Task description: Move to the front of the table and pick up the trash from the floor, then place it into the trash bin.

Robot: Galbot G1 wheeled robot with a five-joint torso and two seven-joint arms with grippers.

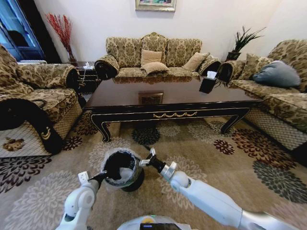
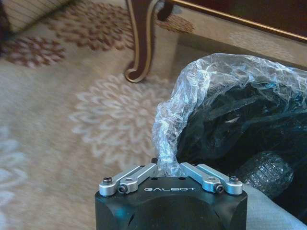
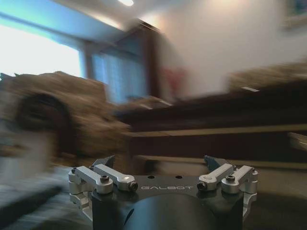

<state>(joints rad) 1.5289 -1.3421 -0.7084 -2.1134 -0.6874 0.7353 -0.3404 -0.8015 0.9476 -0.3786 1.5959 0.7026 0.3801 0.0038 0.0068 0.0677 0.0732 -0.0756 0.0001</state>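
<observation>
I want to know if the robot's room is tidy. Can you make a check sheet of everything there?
Surface: flower-patterned carpet; no litter seen on it.
Job's things: trash bin on the carpet before the table; something white inside, cannot tell what.
Clutter: tissue box on the table.
Grippers: left gripper, fingers shut on the bin's liner; right gripper by the bin's rim, fingers open.
Cables: nothing seen.
Surroundings: sofas, potted plant.

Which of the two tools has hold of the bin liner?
The left tool, pinching the round black trash bin's translucent liner; the right tool hangs open above the rim.
</observation>
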